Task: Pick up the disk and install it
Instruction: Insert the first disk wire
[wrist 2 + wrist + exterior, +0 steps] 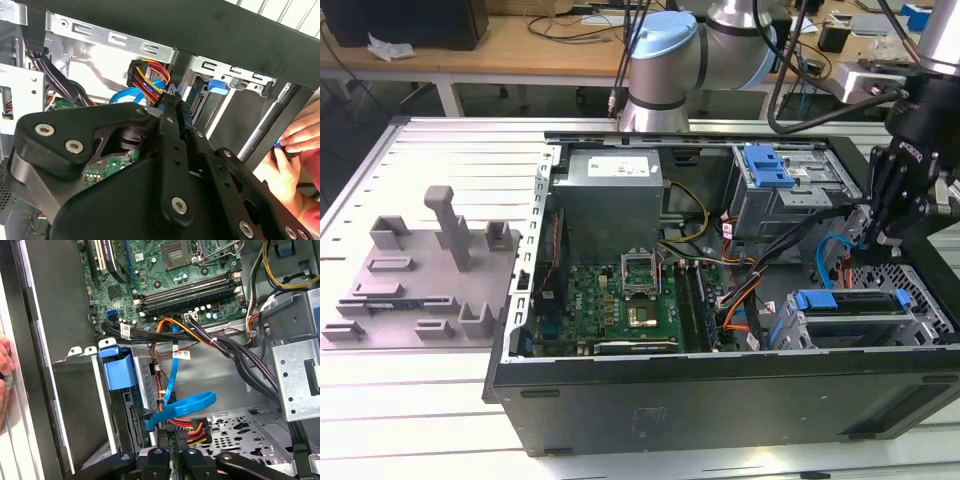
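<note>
The disk [847, 301], its blue plastic frame showing, sits in the drive cage [920, 318] at the near corner of the open computer case, on the exterior view's right. In the first wrist view the disk [118, 370] stands upright in that bay. Its blue tab [217, 85] also shows in the second wrist view. My gripper [882, 236] hangs inside the case just behind the cage, fingers [161, 460] drawn together. The gripper [172, 102] tips lie against the plug of red, yellow and orange wires [147, 75] beside the disk's connector end. Whether they pinch the plug is unclear.
A light blue flat cable [182, 407] loops by the plug. Motherboard [620, 295], power supply [612, 195] and a second cage with a blue clip [767, 166] fill the case. A person's hand [292, 155] rests outside the case wall. A grey fixture [425, 275] lies on the exterior view's left.
</note>
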`<state>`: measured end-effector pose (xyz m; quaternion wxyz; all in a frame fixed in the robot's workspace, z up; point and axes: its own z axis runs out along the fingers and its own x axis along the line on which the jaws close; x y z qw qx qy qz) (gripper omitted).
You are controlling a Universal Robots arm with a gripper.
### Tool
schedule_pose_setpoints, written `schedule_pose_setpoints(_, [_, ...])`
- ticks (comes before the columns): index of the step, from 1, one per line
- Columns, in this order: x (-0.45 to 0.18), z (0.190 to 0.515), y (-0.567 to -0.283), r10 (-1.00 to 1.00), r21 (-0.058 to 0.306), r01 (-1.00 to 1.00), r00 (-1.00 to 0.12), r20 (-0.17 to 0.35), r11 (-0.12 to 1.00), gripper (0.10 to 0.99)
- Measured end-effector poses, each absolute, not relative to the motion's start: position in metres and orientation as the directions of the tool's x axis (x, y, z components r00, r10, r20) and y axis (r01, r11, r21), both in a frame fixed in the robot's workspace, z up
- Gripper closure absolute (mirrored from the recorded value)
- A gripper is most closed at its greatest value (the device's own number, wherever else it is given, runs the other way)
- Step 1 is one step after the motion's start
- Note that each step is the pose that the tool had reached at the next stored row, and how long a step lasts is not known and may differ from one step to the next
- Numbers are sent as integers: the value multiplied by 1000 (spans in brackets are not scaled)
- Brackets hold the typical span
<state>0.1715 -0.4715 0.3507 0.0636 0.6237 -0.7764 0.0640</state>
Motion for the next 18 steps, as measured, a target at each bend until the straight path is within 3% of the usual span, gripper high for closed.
schedule_pose_setpoints(18, [162,359,-494,-980,-19,-990,-140,144,139,918])
